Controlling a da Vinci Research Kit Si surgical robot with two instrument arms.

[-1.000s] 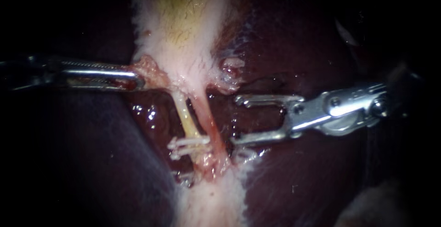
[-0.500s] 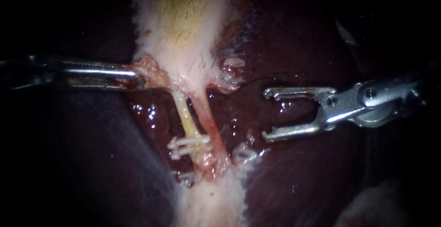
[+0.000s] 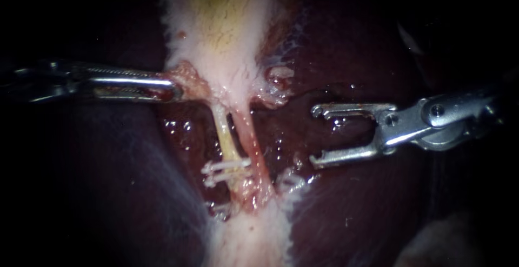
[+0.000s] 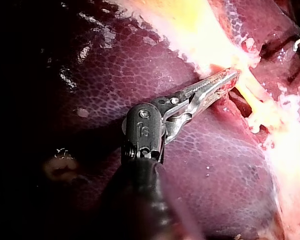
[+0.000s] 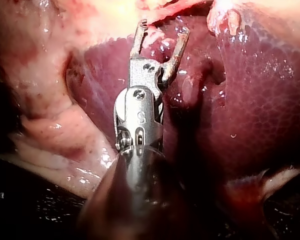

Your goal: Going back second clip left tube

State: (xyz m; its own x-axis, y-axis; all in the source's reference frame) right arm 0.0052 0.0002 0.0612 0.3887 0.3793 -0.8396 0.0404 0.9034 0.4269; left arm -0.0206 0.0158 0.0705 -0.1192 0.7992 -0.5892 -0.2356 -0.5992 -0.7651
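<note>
My left instrument [image 3: 174, 87] comes in level from the left, its jaws shut on a pink flap at the neck of the pale gallbladder [image 3: 221, 29]. Below the neck run two tubes side by side: the yellowish left tube [image 3: 224, 137] and the pink right tube [image 3: 253, 145]. Two white clips [image 3: 224, 171] cross the left tube low down. My right instrument [image 3: 316, 136] lies to the right of the tubes, apart from them, its forked jaws open and empty. The left wrist view shows the left instrument [image 4: 229, 79] closed on tissue; the right wrist view shows the right instrument [image 5: 161, 31] open over wet liver.
Dark red liver [image 3: 351, 207] lies on both sides of the tubes, wet and shiny around them. A small pink tissue stump [image 3: 278, 78] sits right of the gallbladder neck. Pale fatty tissue [image 3: 248, 234] continues below the clips.
My right instrument drew back to the right, away from the tubes, with its jaws still open, then held still. The left instrument and its held tissue shifted slightly right.
</note>
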